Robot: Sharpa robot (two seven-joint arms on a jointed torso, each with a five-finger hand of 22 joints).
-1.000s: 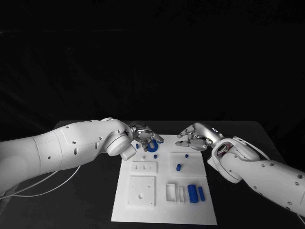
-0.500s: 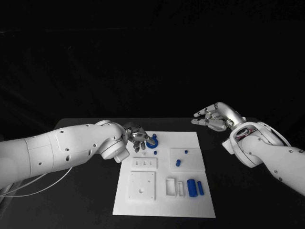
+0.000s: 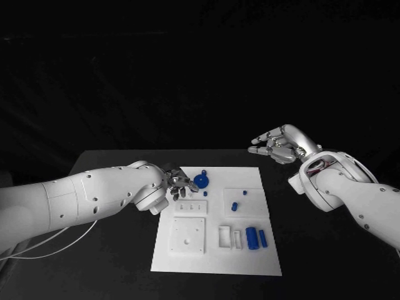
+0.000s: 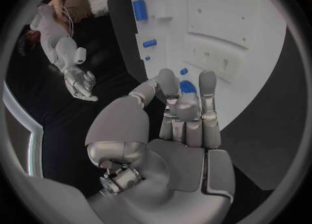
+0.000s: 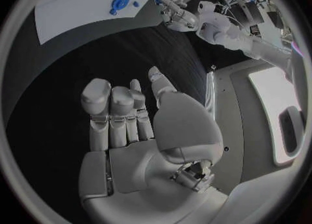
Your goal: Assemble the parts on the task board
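Board (image 3: 220, 250): flat white plate w/ recessed slots, mid counter (image 3: 119, 262), matte black.
Parts: blue disc (image 3: 203, 181) at far edge; cylinders (image 3: 252, 238) near slots.
Left hand (image 3: 177, 180): silver, fingers curled nearly shut, holds nothing, beside disc.
Right hand (image 3: 277, 145): raised off board, fingers spread, holds nothing.

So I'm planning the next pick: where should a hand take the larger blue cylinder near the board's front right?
Probably across its long sides, around the middle, coming straight down from above. The larger blue cylinder lies flat on the task board, with a thinner blue piece close alongside, so finger room there looks tight.
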